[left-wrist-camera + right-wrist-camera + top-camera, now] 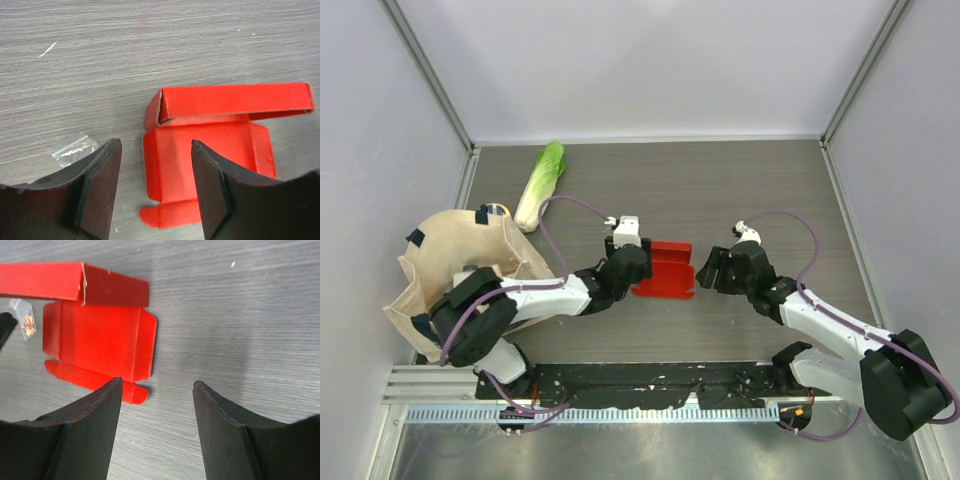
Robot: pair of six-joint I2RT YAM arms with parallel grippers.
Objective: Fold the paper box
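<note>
The paper box (pixel 665 270) is bright red and lies on the table between my two arms. One long part is folded up into a hollow sleeve (pixel 235 100), and a flat panel with small flaps (pixel 210 150) lies in front of it. My left gripper (pixel 636 272) is at the box's left end. In the left wrist view it (pixel 156 142) stands open over the flat panel's left edge without gripping it. My right gripper (pixel 709 270) is just right of the box. It (pixel 157 382) is open over bare table, with the paper box (pixel 95 345) off to its upper left.
A beige tote bag (pixel 450 270) lies at the left beside my left arm. A napa cabbage (pixel 540 185) sits at the back left. A small clear plastic scrap (pixel 75 149) lies on the table left of the box. Grey walls enclose the table.
</note>
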